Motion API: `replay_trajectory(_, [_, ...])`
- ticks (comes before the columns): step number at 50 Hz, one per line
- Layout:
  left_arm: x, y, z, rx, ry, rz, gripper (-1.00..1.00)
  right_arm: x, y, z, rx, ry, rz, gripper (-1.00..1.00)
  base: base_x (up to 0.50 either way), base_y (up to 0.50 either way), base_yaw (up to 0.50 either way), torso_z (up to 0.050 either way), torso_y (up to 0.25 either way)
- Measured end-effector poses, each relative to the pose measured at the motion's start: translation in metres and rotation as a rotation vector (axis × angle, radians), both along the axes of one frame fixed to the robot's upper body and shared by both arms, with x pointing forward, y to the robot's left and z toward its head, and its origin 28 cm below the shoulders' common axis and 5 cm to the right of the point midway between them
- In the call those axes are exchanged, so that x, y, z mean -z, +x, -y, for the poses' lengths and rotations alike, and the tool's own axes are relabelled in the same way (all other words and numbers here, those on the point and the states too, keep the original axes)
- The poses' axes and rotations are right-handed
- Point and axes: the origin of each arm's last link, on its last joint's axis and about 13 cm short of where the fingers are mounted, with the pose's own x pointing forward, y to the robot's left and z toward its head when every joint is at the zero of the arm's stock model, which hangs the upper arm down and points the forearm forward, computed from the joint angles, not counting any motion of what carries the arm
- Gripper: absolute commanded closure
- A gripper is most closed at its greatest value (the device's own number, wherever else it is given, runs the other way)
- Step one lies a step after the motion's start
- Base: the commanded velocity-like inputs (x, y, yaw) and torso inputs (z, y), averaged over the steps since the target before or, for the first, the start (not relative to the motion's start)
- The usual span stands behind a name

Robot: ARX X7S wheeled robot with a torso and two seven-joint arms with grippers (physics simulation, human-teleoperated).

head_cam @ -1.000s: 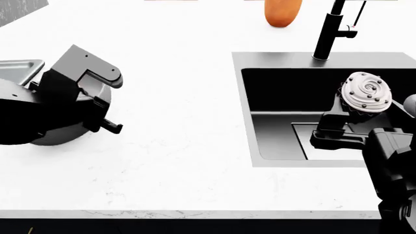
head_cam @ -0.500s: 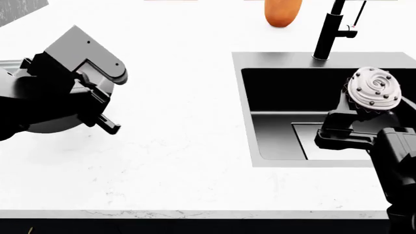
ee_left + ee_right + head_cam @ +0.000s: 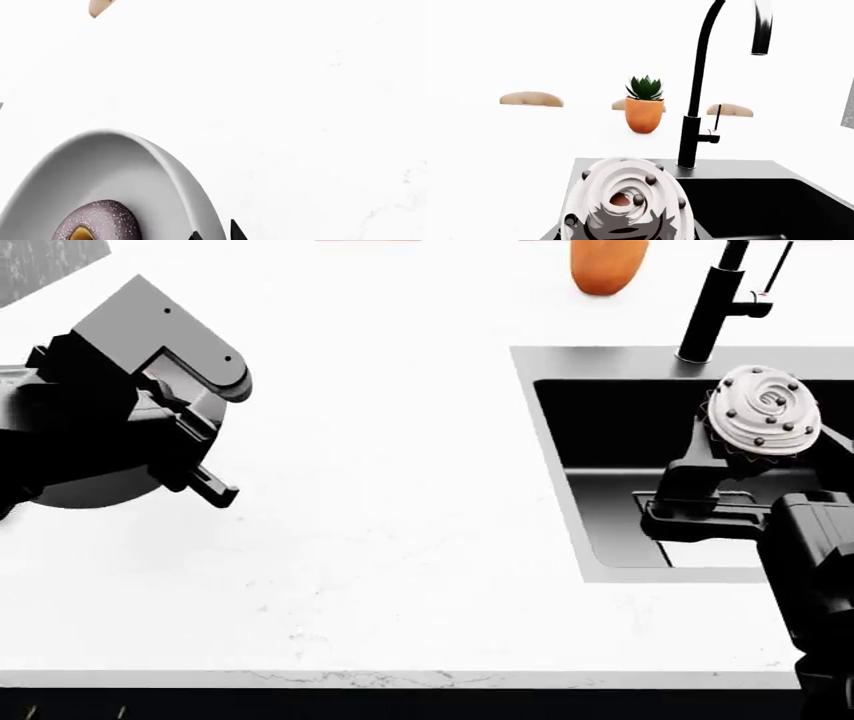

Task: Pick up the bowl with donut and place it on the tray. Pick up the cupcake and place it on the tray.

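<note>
The sink (image 3: 627, 465) has shifted right in view; the right hand (image 3: 727, 465) stays clamped on the cupcake (image 3: 758, 425).

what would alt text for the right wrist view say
A cupcake with swirled white frosting and dark beads fills the lower foreground, above the edge of a black sink. Behind it stands a black faucet, and an orange pot holding a spiky green plant sits on the white counter.

No text, label, brand, number or sign can be read in any view.
</note>
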Motion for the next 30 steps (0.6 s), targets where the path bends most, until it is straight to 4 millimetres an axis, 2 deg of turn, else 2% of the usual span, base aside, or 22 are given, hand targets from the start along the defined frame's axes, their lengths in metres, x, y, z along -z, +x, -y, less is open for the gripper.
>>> replay_trajectory(30, [-0.0037,0.0067,0.0,-0.008,-0.001,0.013,1.0,-0.0019,0.0045,-0.0009,-0.014,-0.006,-0.004,1.0,0.0,0.25,0.0,0.0,0.001])
